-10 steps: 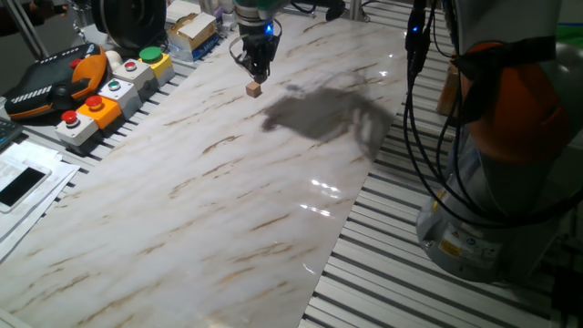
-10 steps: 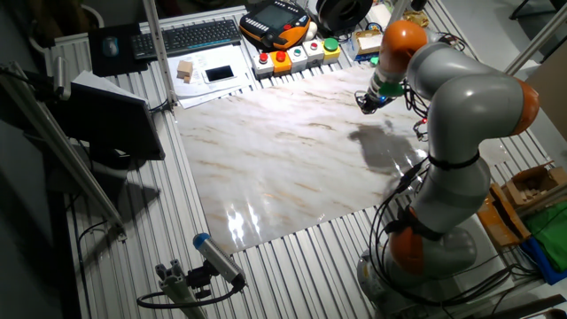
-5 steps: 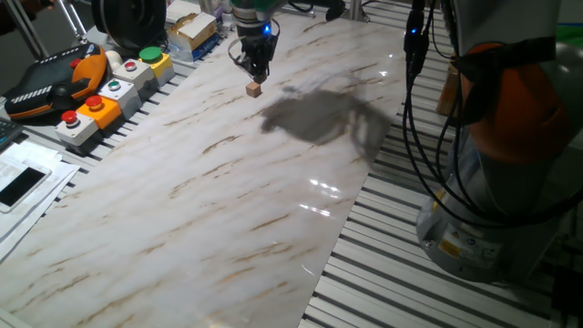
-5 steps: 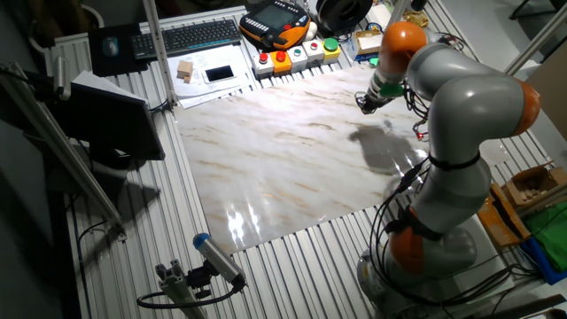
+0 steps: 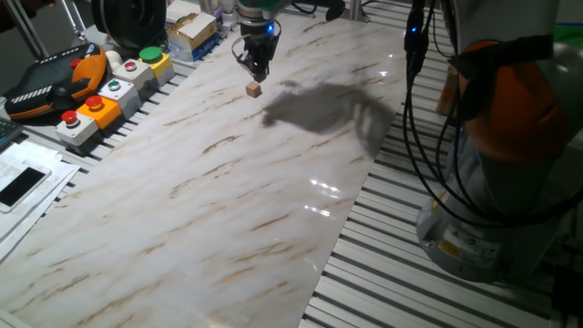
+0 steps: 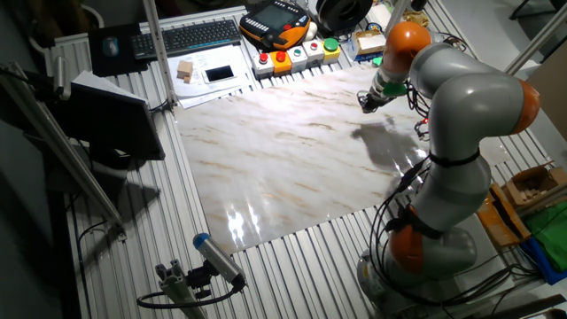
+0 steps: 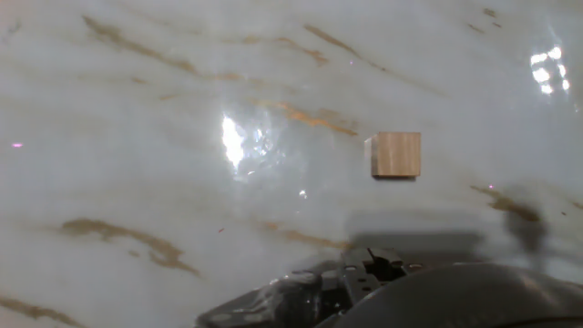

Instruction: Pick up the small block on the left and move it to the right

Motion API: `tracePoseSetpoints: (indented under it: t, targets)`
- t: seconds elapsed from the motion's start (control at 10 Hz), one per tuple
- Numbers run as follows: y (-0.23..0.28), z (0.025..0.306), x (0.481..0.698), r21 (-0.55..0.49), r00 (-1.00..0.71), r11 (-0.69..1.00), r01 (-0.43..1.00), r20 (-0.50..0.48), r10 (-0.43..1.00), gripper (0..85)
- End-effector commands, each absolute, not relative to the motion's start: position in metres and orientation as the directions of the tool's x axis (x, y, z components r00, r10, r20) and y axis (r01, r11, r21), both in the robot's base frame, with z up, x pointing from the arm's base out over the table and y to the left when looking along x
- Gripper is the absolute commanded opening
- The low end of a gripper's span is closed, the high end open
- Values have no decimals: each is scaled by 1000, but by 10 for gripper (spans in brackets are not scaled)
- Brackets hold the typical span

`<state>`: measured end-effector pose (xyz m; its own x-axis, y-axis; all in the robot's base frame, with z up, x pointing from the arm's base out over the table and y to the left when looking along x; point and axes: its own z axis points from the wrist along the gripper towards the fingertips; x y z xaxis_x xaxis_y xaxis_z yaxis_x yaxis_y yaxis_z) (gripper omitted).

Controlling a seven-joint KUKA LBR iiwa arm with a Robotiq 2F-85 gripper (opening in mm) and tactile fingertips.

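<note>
The small block (image 5: 253, 89) is a tiny light-brown wooden cube lying flat on the marble tabletop (image 5: 228, 200), toward the far side. In the hand view the small block (image 7: 396, 154) sits right of centre, alone on the surface. My gripper (image 5: 257, 71) hangs just above and slightly behind it, apart from it and holding nothing. Its dark fingers are closed. From the other side my gripper (image 6: 366, 101) shows at the end of the grey and orange arm (image 6: 461, 97); the cube is too small to make out there.
A row of coloured push-button boxes (image 5: 109, 91) lines the table's left edge, with an orange and black pendant (image 5: 55, 82) behind it. Cardboard boxes (image 5: 191, 32) stand near the far corner. The arm's base (image 5: 501, 164) and cables fill the right side. A keyboard (image 6: 199, 35) lies beyond the table.
My gripper has stayed almost still above the block. The block has not moved.
</note>
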<state>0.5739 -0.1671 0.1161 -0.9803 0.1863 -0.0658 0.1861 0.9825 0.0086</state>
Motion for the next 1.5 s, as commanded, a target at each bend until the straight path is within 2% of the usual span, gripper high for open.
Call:
tracePoseSetpoints:
  t: [0.0,0.3,0.4,0.5,0.7,0.9,1.4]
  targets:
    - [-169,115,577,5,-981,983,184,-60,184,7]
    - [-176,107,589,3,-990,991,134,-54,134,7]
    - [-178,106,593,3,-991,992,128,-49,128,83]
    - [-180,103,597,1,-989,990,140,-51,140,257]
    - [-181,97,600,-11,-986,988,153,-69,152,550]
    - [-183,94,603,-23,-989,991,132,-73,130,677]
    - [-195,77,610,-15,-982,985,170,-84,168,697]
